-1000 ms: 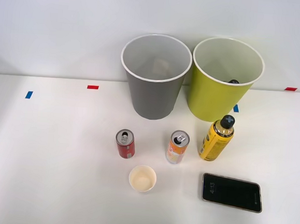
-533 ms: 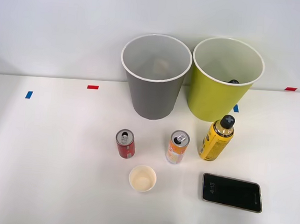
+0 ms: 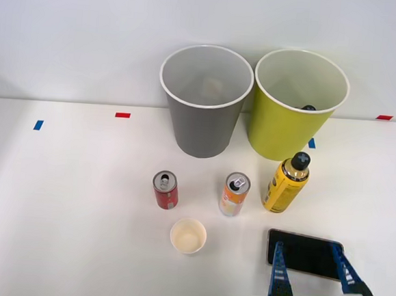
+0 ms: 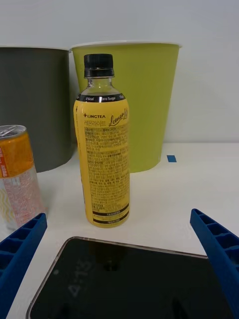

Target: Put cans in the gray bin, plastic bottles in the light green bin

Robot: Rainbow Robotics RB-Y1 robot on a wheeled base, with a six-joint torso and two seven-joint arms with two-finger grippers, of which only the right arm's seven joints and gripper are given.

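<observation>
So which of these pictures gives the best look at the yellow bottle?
The right wrist view: the yellow bottle stands upright in the middle, side-on, with its label and black cap plain to see. The front view shows it from above and smaller, mostly cap and shoulder, standing before the light green bin.

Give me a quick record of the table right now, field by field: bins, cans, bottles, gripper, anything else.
gray bin: upright at the back, beside the green bin
green bin: upright, a dark cap just visible inside
red can: standing, opened
orange can: standing, opened, between the red can and the yellow bottle
yellow bottle: upright, capped, in front of the green bin
right gripper: open, low over the phone, facing the yellow bottle
paper cup: upright, in front of the cans
</observation>
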